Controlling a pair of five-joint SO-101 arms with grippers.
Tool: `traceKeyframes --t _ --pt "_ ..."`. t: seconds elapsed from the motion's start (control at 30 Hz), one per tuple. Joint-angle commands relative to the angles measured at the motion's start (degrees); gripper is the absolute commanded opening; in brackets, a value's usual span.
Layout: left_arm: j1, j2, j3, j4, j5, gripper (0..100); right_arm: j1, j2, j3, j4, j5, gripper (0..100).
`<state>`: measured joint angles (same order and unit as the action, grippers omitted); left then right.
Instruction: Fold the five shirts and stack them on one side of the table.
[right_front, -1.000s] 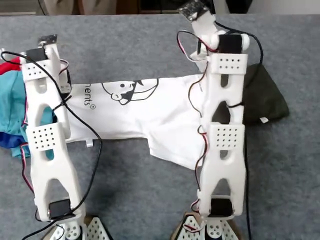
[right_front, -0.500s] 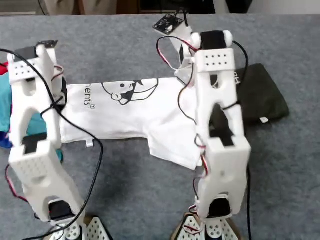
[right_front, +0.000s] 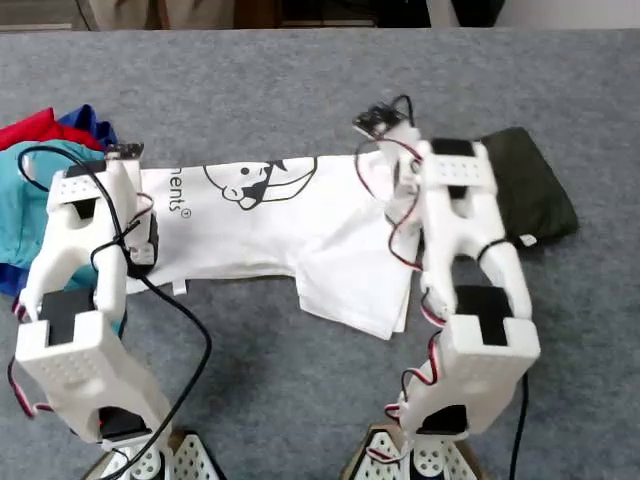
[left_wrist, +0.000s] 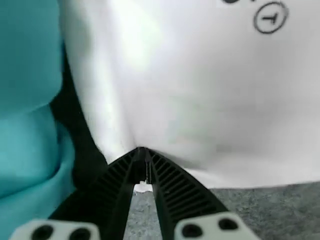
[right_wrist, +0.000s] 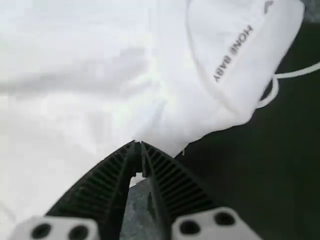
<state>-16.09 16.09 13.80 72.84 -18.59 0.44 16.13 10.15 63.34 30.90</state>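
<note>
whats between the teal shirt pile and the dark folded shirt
The white shirt lies spread between the teal shirt pile and the dark folded shirt, in the high view.

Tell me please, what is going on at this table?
Two robot arms are folding a white shirt that lies spread on the grey table. The left gripper is shut on the shirt's edge beside a teal shirt, and the right gripper is shut on the opposite edge, next to a folded dark shirt. A red shirt and a blue shirt lie bunched with the teal one, unfolded.
</note>
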Motion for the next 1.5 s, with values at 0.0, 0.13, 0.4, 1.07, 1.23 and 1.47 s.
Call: traceKeyframes --t 0.0,0.13,0.4,1.07,1.23,1.47 --pt "-0.4 1.1 -0.2 -0.7 0.2 2 4.4 -1.2 1.4 -6.6 0.6 0.2" --pt "-4.1 1.3 -2.4 -0.6 -0.4 2 5.8 3.1 -0.2 -8.1 4.8 0.2" --pt "-10.2 1.4 -8.4 4.0 -10.8 2 6.4 5.6 -9.0 2.4 4.7 0.2" --pt "0.8 -16.3 -21.0 19.9 -3.3 2 -9.6 -21.1 -8.0 26.5 12.9 0.2" --pt "-3.7 -24.3 -13.3 21.1 -3.4 2 -12.7 -31.8 6.6 26.1 23.9 0.2" --pt "-7.6 -39.3 2.3 20.9 -6.9 2 -13.0 -40.4 29.1 15.7 27.7 4.4"
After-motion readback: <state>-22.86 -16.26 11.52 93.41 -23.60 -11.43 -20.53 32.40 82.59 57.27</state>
